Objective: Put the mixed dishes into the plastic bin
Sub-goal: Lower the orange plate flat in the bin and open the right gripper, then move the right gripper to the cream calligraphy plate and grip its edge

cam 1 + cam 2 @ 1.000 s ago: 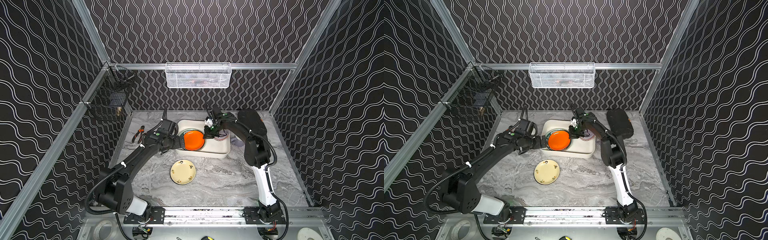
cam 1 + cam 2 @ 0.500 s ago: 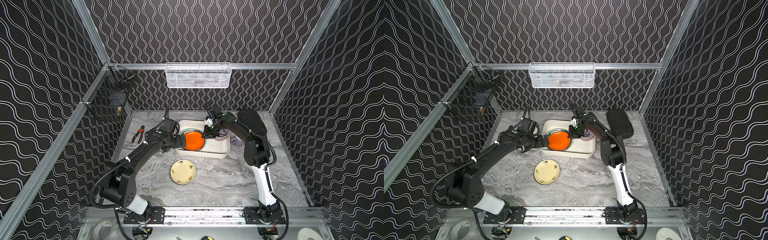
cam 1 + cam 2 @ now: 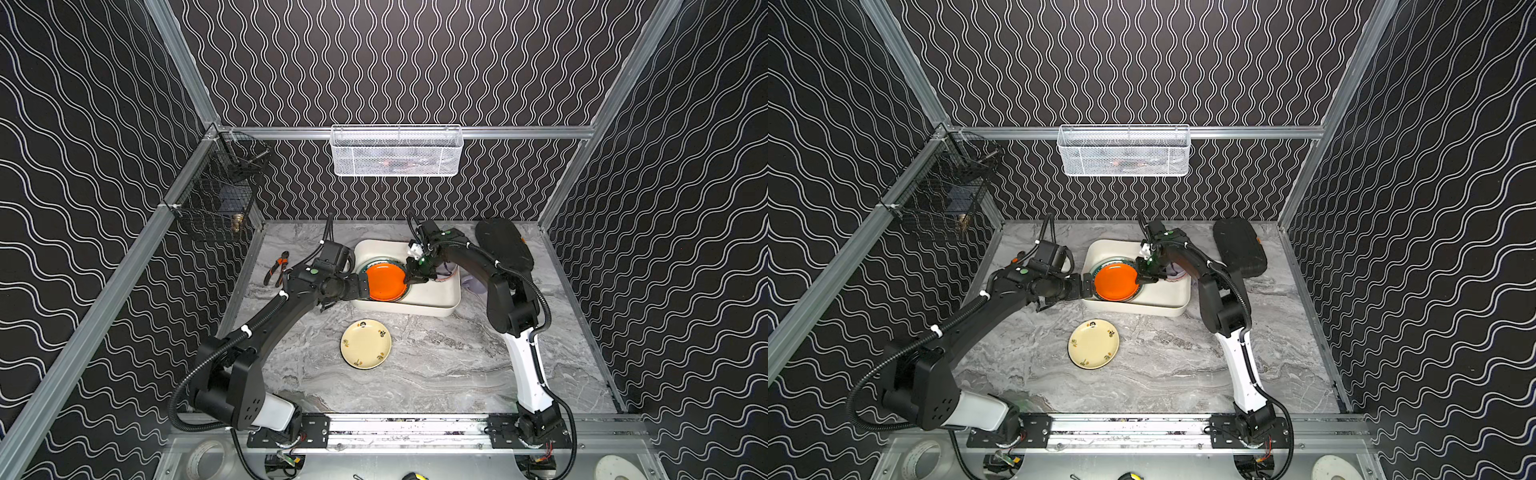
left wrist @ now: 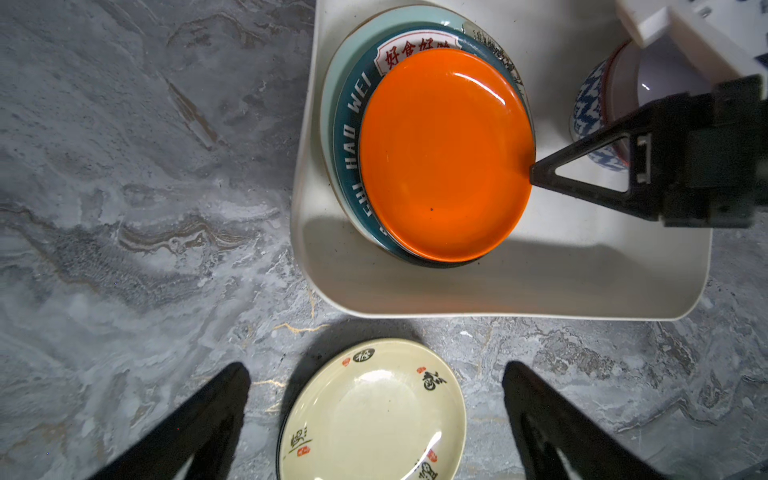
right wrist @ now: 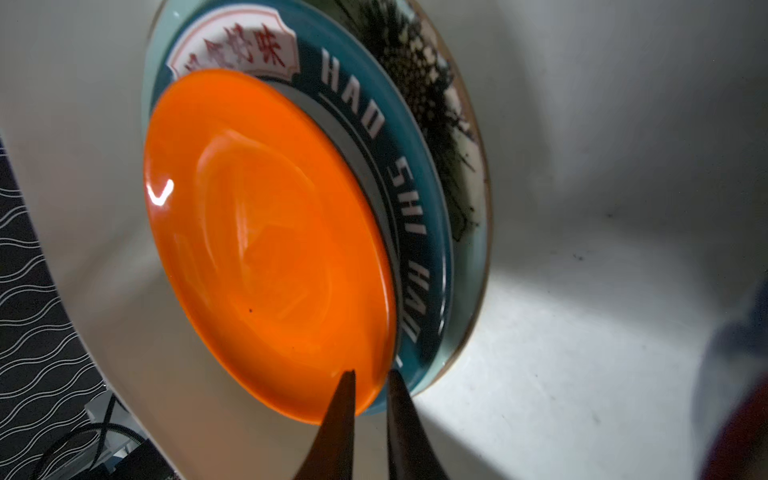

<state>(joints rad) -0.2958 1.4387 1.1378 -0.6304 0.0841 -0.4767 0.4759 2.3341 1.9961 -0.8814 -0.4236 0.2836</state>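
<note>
The cream-white plastic bin (image 3: 432,297) (image 3: 1163,295) holds a stack of plates. An orange plate (image 3: 385,282) (image 4: 444,153) (image 5: 266,249) lies tilted on a teal lettered plate (image 4: 353,124) (image 5: 419,232), with a mint plate (image 4: 332,83) under that. My right gripper (image 3: 409,277) (image 5: 370,390) is slightly open at the orange plate's rim, one finger above it and one below. My left gripper (image 3: 360,287) (image 4: 376,415) hangs wide open and holds nothing, by the bin's left wall. A cream plate (image 3: 365,343) (image 4: 374,436) lies on the table in front of the bin.
A blue-and-white patterned bowl (image 4: 586,108) sits in the bin behind the right gripper. Something lavender (image 3: 473,286) lies just right of the bin. A black hard case (image 3: 503,245) stands at the back right, and pliers (image 3: 276,268) lie at the left. A white mesh basket (image 3: 397,151) hangs on the back rail.
The left arm's elbow has shifted a little while its open gripper stays by the bin's left wall. The right gripper stays at the orange plate's rim.
</note>
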